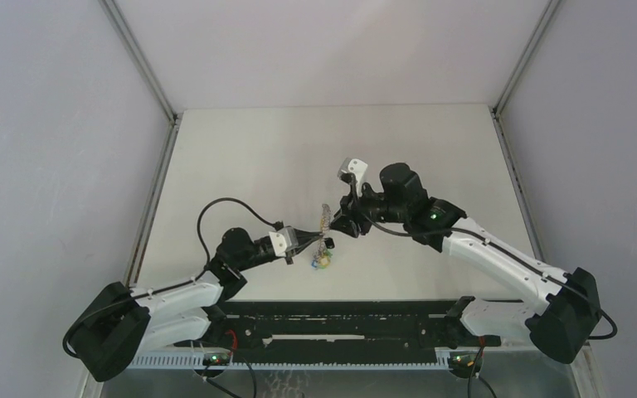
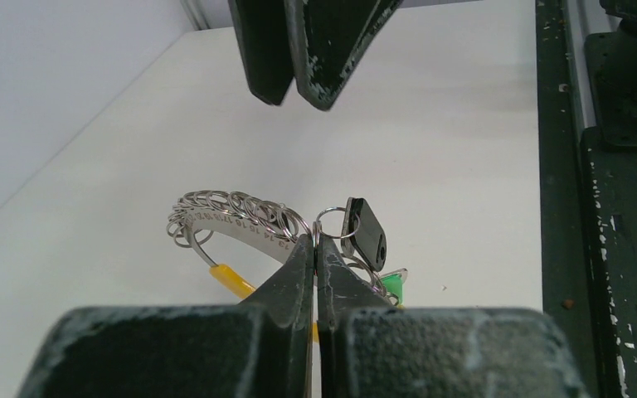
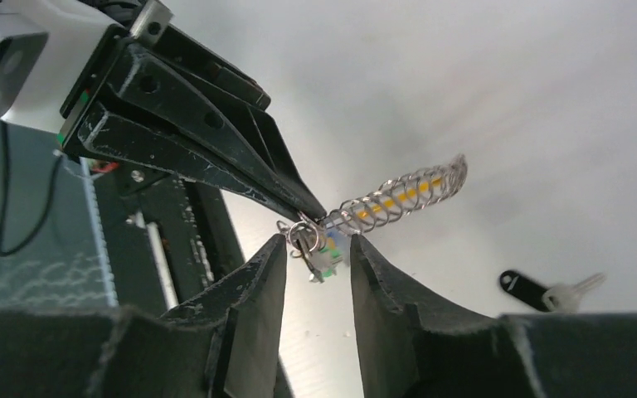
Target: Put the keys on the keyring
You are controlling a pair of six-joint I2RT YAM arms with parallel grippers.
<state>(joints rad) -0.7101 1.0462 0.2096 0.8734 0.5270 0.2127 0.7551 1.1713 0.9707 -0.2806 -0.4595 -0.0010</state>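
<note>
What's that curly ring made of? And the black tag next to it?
The keyring looks like shiny silver metal: thin wire loops that glint in the light. The black tag looks like smooth, slightly glossy plastic, going by its even dark surface, though that is only how it looks.

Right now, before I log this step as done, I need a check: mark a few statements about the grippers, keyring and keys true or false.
1. The left gripper is shut on the keyring. True.
2. The right gripper grips the keyring. False: its jaws stand open on either side of the hanging keys.
3. Every key is on the keyring. False: a black-headed key lies apart on the table.
4. A yellow tag hangs from the keyring. True.
</note>
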